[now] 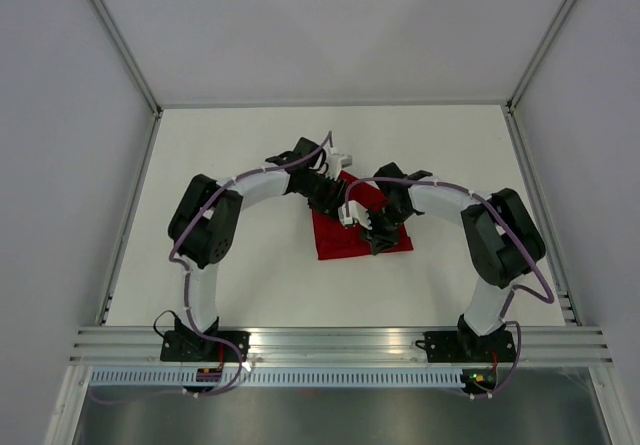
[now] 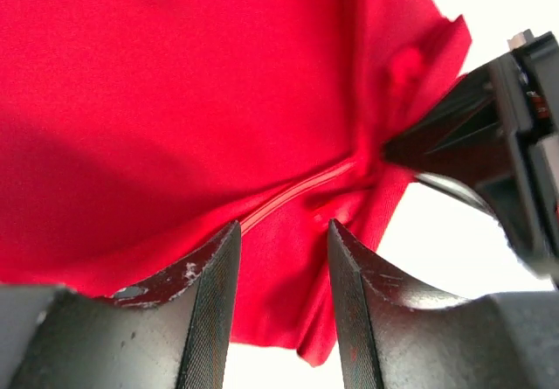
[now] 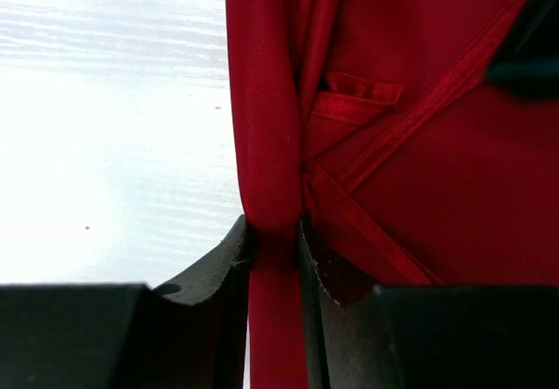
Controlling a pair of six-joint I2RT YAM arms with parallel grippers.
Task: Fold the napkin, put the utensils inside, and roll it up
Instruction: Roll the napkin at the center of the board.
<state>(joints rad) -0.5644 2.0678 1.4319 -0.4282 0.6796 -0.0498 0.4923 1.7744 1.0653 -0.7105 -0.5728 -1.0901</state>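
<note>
Near the middle of the worktop [image 1: 250,145], the napkin [image 1: 338,240] lies only partly folded, a bunched edge pinched in the right gripper [image 3: 275,232], the left gripper [image 2: 283,228] spread above it; no utensils show, and rolling is not yet begun.

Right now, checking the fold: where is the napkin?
Top view: the napkin lies on the table, just right of centre; the right gripper pinches a fold, the left gripper hangs open over it.

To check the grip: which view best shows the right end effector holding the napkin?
The right wrist view: the right end effector pinches a fold of the napkin between its jaws, close up. The left wrist view shows its tip sideways at bunched cloth; the top view, only small.
</note>
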